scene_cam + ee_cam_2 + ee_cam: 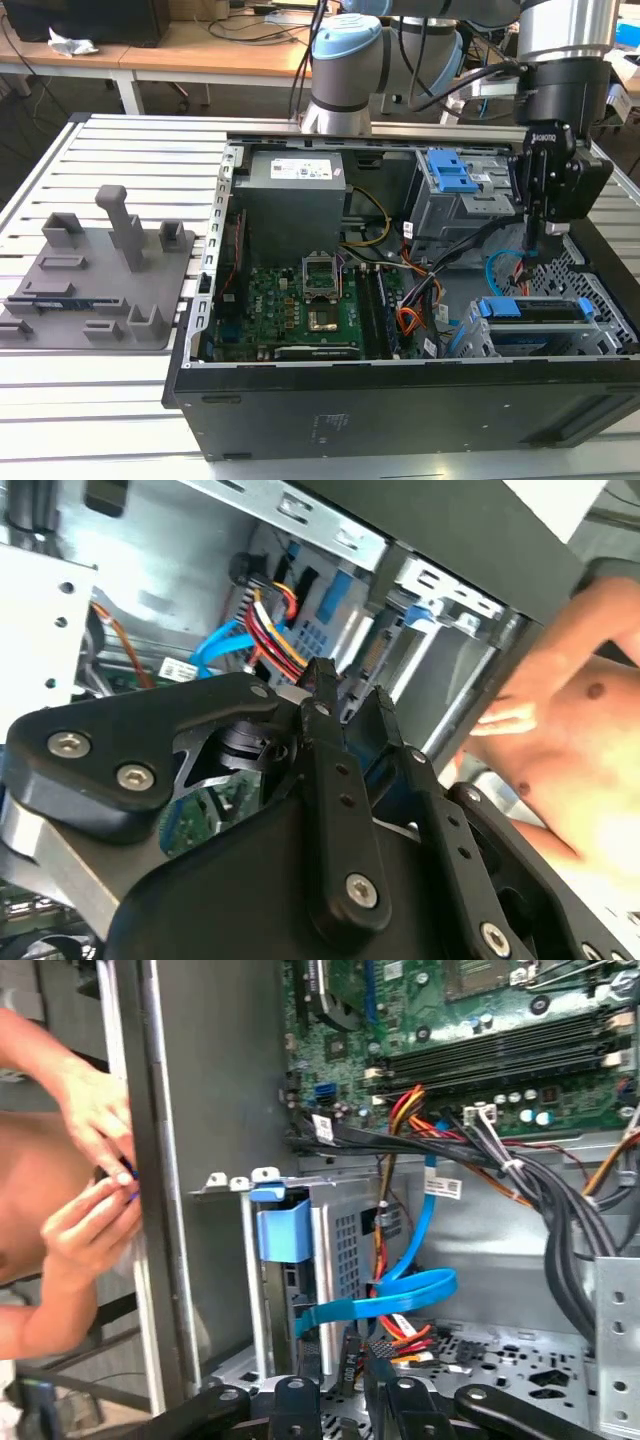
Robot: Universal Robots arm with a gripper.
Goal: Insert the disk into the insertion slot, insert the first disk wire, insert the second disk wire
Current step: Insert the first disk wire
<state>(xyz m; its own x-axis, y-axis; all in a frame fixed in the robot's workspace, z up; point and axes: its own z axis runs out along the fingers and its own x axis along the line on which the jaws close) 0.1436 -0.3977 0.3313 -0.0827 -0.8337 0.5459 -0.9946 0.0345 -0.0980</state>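
Cables crowd the right-hand end of the open black computer case (400, 420), and the black robot gripper (533, 238) hangs point-down among them at the upper right of the exterior view. This pincer is partly open; whether it is clamped on a plug I cannot tell. Just below it, at the lower right of that frame, the flat hard drive in its bright blue plastic caddy (533, 308) lies in the low grey perforated sheet-metal bay (612, 338), its long axis running across the frame from left to right. Judged from this, the drive is already seated. In the first wrist view the thin bundle of red, orange and black wires (405, 1332) ends just beside the pincer's tip. The smooth light-blue cable (410, 1290) loops just beyond, close against the bundle, so the bundle is the nearer of the two. A person's hands (90, 1160) are busy outside the case wall, well apart from the wires.
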